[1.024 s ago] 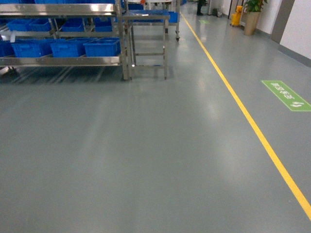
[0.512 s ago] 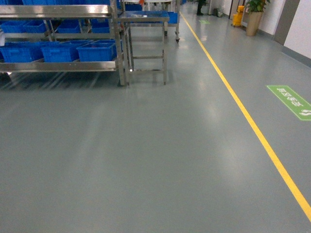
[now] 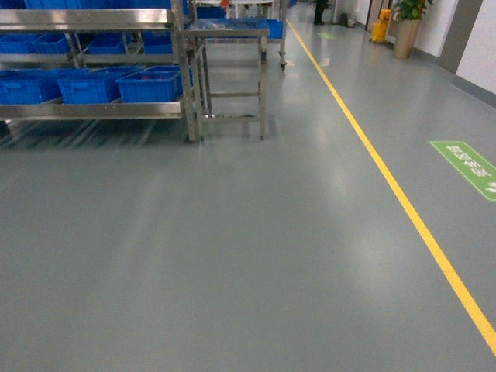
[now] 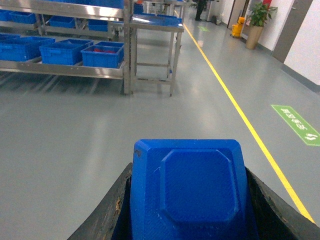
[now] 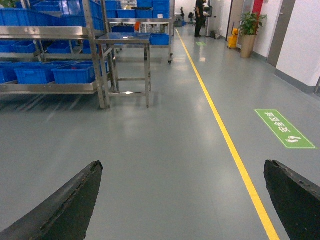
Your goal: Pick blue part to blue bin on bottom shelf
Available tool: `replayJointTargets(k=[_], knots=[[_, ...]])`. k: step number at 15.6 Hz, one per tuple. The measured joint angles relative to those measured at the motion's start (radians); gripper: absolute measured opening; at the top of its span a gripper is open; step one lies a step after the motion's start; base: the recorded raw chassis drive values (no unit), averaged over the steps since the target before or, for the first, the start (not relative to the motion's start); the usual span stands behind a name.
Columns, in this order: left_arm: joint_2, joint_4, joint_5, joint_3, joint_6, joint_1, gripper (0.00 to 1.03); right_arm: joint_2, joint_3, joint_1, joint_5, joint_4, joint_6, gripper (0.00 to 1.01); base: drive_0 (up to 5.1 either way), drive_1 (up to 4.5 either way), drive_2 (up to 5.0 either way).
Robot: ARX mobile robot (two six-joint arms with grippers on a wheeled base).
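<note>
Left gripper is clamped on the blue part, a moulded blue plastic piece with a raised octagonal panel; its black fingers press against both sides of the part at the bottom of the left wrist view. Neither gripper shows in the head view.

Far left in the head view, the bottom shelf of a steel rack carries a row of blue crates. The rightmost crate, nearest the rack's corner post, is the blue bin; red contents show inside it in the left wrist view. An upper rack tier holds more blue crates.

Just right of the rack stands a steel table. Grey floor lies between the robot and the rack, well apart.

Further right, a yellow line runs along the floor, then a green floor sign.

Right gripper holds nothing, its fingers spread wide apart.
</note>
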Motion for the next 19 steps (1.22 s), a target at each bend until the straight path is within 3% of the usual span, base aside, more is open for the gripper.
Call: replayJointTargets(k=[19], knots=[[0.0,-0.003,0.0,0.0,0.0,0.0,0.44,0.0,0.0,0.0,0.0,-0.003,0.0,0.98,-0.1,4.01,-4.2]])
